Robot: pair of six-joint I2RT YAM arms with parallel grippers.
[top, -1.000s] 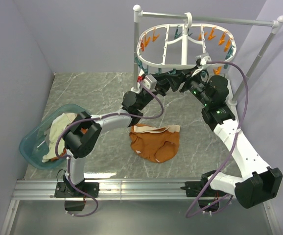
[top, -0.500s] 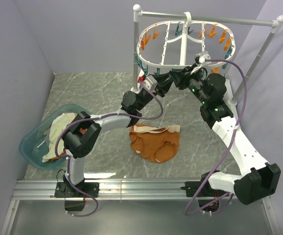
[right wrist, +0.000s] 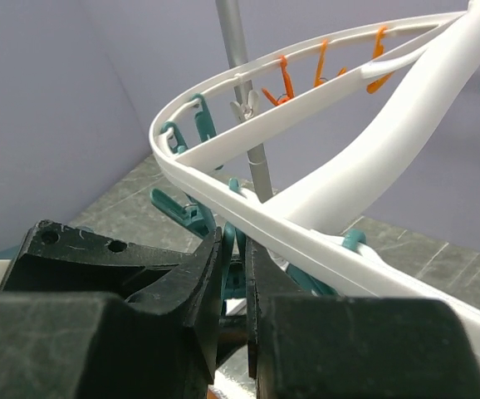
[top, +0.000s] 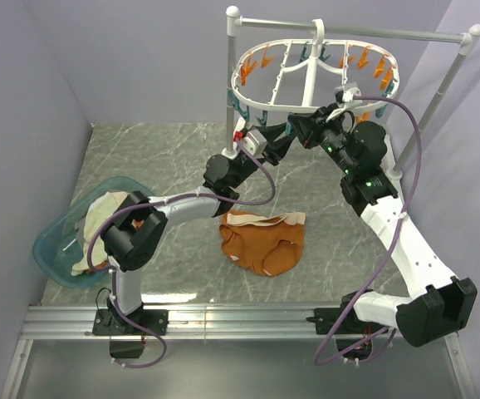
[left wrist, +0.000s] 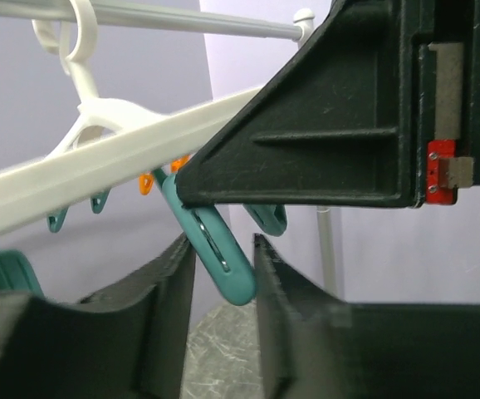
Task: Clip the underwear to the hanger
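Observation:
The rust-orange underwear lies flat on the marble table, touched by neither arm. The white oval hanger hangs tilted from the rail and also shows in the left wrist view and the right wrist view. My right gripper is at the hanger's near rim, shut on a teal clothespin. My left gripper is just below it, narrowly open, with the tip of a teal clothespin between its fingers.
A teal basin of pale and white-orange garments sits at the table's left edge. The grey-white pole stand and its rail carry the hanger at the back. Purple walls close in on the left, back and right.
The right gripper has barely moved at the hanger's near rim, and the hanger hangs as before. The left gripper has barely moved either. The underwear has not moved.

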